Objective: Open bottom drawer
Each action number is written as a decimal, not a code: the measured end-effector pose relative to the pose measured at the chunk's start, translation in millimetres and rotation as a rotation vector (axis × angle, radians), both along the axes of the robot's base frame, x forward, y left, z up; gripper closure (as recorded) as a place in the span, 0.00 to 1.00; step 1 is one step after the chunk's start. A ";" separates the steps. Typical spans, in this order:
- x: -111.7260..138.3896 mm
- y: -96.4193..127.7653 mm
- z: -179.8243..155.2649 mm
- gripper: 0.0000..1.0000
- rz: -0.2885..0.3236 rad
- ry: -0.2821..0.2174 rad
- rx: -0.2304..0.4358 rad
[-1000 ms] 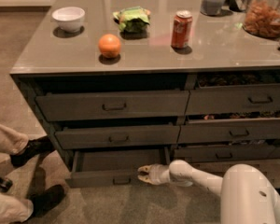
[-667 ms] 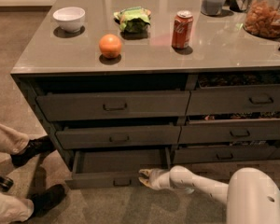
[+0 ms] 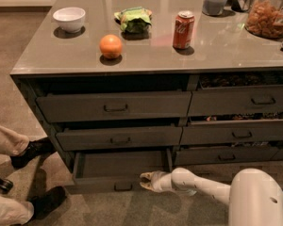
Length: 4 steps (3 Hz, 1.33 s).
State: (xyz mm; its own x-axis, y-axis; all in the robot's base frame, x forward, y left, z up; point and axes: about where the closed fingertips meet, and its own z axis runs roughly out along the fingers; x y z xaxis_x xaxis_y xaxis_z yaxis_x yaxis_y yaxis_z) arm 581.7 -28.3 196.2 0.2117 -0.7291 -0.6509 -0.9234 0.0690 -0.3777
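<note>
The bottom drawer (image 3: 99, 182) is the lowest of the left three-drawer stack. It stands pulled out toward me, its plain dark inside showing above its shallow grey front. Its small dark bar handle (image 3: 123, 187) sits at the middle of the front. My gripper (image 3: 144, 181) is at the drawer's lower front edge, just right of the handle, on the end of my white arm (image 3: 203, 187) reaching in from the lower right.
The counter (image 3: 47, 55) holds a white bowl (image 3: 69, 19), an orange (image 3: 111, 46), a green bag (image 3: 134, 20), a red can (image 3: 183, 29) and a jar (image 3: 269, 14). A person's legs and shoes (image 3: 35, 150) are at the left on the floor.
The bottom drawer has come a little further out. My gripper and arm have shifted slightly toward the near side with it.
</note>
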 end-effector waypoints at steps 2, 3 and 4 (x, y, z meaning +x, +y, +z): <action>-21.6 -3.0 -2.7 0.63 -0.013 0.002 -0.016; -24.5 -24.7 -0.4 0.40 -0.037 -0.006 -0.048; -56.5 -25.5 -8.1 0.17 -0.034 0.008 -0.074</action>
